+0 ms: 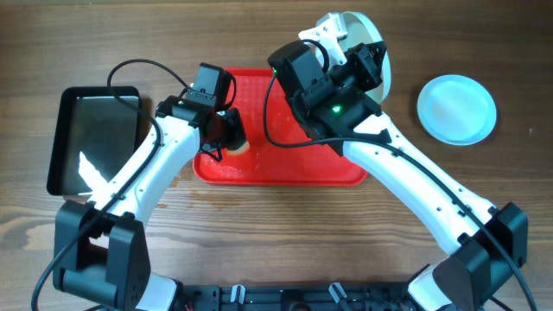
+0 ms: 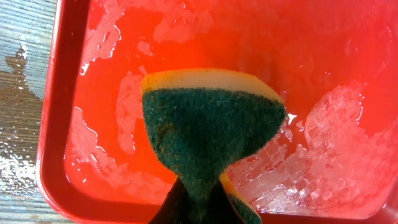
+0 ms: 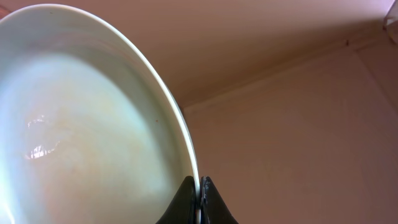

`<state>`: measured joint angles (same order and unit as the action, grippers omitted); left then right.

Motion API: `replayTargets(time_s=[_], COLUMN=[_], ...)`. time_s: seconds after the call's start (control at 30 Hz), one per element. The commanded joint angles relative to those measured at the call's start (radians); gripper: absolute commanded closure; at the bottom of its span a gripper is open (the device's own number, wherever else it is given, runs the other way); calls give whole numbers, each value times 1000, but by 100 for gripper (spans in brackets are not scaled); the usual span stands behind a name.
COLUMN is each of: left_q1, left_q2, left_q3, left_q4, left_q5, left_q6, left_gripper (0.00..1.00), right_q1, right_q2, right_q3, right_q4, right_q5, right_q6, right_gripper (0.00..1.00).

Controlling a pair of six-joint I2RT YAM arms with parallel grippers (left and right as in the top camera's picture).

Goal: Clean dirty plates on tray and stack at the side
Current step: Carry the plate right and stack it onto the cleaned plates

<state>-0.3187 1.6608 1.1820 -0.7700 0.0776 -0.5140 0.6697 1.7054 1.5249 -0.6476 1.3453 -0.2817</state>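
Left wrist shows left gripper (image 2: 204, 198) pinching sponge (image 2: 211, 134) over wet tray (image 2: 56, 124), right wrist right gripper (image 3: 200, 200) clamping plate (image 3: 93, 137) rim, overhead hides both grips

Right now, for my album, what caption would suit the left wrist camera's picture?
The left gripper pinches a green-and-yellow sponge over the red tray's wet, foamy floor.

Robot lab: 2 arms (image 1: 406, 170) over wooden table (image 1: 276, 233).

The tray (image 1: 294, 168) sits mid-table (image 1: 259, 250), a smaller tray (image 1: 95, 130) to its left, one plate (image 1: 457, 109) well to its right.
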Motion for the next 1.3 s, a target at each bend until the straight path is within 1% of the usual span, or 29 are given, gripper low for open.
replayTargets(time_s=[0.0,0.1,0.13,0.17,0.2,0.27,0.3,0.37,0.43,0.47,0.5,0.57,0.6,0.67,0.7,0.8,0.87,0.93,1.03,1.17,1.27], left_q1=[1,1,1,1,1,1,1,1,1,1,1,1,1,1,1,1,1,1,1,1,1], left_q2=[10,10,10,10,10,10,10,10,10,10,10,10,10,10,10,10,10,10,10,10,10], left_q3=[-5,-5,-5,-5,-5,-5,-5,-5,-5,-5,-5,-5,-5,-5,-5,-5,-5,-5,-5,-5,-5], left_q4=[3,3,3,3,3,2,5,18,18,15,13,17,20,22,21,21,21,21,21,21,22], left_q5=[12,11,12,12,11,11,11,12,14,20,19,19,19,19,19,19,19,19,19,19,19], left_q6=[12,12,12,12,13,13,12,12,11,11,12,12,12,12,12,12,12,12,12,12,12], left_gripper=[96,96,96,96,96,96,96,96,96,96,96,96,96,96,96,96,96,96,96,96,96], right_q1=[0,-4,-10,-14,-14,-13,-13,-29,-71,-87,-104,-138,-166,-234,-299,-570,-727,-889,-1061,-1194,-1233], right_q2=[13,13,13,13,13,9,5,16,48,62,65,42,14,-51,-85,-119,-108,-87,-37,34,106], right_q3=[-24,-33,-33,-31,-14,11,11,-24,-60,-59,-59,-44,-24,-10,-10,-12,-32,-72,-144,-226,-243], right_q4=[-47,-190,-203,-196,-192,-196,-205,-199,-227,-261,-291,-332,-348,-328,-294,-254,-257,-256,-196,-76,-6], right_q5=[-86,-345,-389,-378,-301,-218,-267,-481,-636,-634,-587,-481,-487,-616,-725,-1092,-1209,-1236,-1266,-1374,-1434], right_q6=[135,440,504,524,510,480,481,467,468,480,508,608,655,678,677,678,681,740,807,807,805], right_gripper=[96,96,96,96,96,96,96,96,96,96,96,96,96,96,96,96,96,96,96,96,96])
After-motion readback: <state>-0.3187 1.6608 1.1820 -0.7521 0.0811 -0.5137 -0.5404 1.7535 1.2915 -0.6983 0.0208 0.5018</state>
